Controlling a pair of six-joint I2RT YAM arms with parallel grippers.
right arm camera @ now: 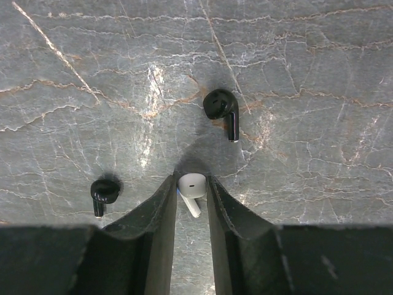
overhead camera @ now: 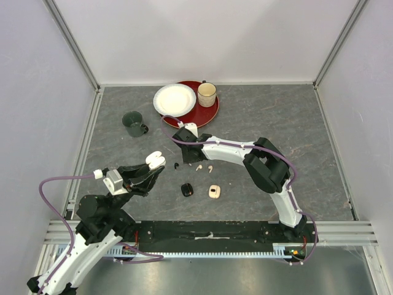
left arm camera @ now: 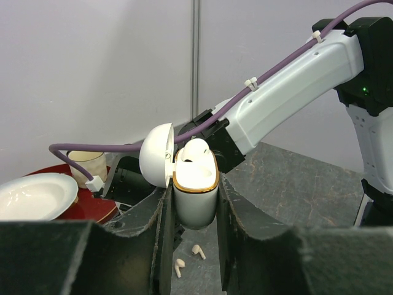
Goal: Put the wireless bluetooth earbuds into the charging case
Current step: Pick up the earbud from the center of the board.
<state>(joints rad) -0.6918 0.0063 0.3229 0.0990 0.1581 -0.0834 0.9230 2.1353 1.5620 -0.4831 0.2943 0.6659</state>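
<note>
Left fingers (left arm camera: 161, 233): clenched on the body of the white charging case (left arm camera: 196, 190), one finger on each side, case upright and raised off the counter (overhead camera: 276, 123). Its lid is swung open to the left on its hinge and the gold rim is exposed. One seated earbud (left arm camera: 196, 149), white, sits in the case's mouth, its top standing above the rim.

Right fingers (right arm camera: 161, 221): reaching down to the counter mid-table and open around the head of a white earbud (right arm camera: 193, 185), stem angled back toward the camera. Whether this earbud is lifted or resting on the counter, cannot tell.

Two black earbuds lie on the counter just beyond the right fingertips: far black earbud (right arm camera: 222, 112) ahead and slightly right, near black earbud (right arm camera: 103, 192) off to the left. Neither touches the fingers.

Two pale earbuds (overhead camera: 204, 166) lie close together on the counter beside the right arm's wrist, also seen below the held case in the left wrist view; exact colour unclear.

Black case (overhead camera: 186, 190) and beige case (overhead camera: 214, 192) sit near each other, apart, closer to the arm bases.

Far side of the counter: green mug (overhead camera: 134, 123), white dish (overhead camera: 174, 99) overlapping a red plate (overhead camera: 206, 114), cream cup (overhead camera: 207, 94) on the red plate.
</note>
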